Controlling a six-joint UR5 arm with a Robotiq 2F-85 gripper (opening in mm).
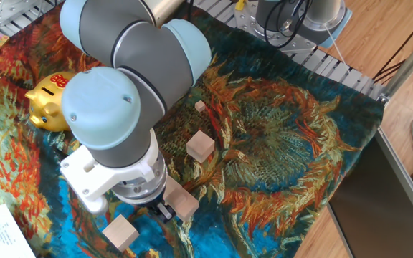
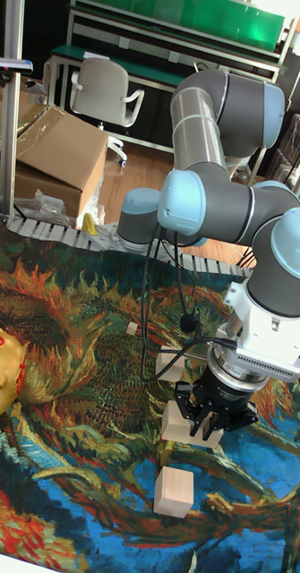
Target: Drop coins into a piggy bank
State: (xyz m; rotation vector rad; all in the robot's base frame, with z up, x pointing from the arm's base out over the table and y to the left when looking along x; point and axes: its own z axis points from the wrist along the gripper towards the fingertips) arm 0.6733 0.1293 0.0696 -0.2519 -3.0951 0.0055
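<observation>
The gripper (image 2: 214, 428) is held low over the cloth (image 1: 278, 136), its grasp unreadable, and should be aligned squarely above the piggy bank (image 1: 47, 102) first.

The end effector (image 2: 214, 419) hangs low over the painted cloth (image 2: 78, 466), its dark fingers just above a pale wooden block (image 2: 190, 424). Another block (image 2: 175, 491) lies nearer. The gold piggy bank (image 2: 4, 370) sits at the left edge, well apart.
</observation>
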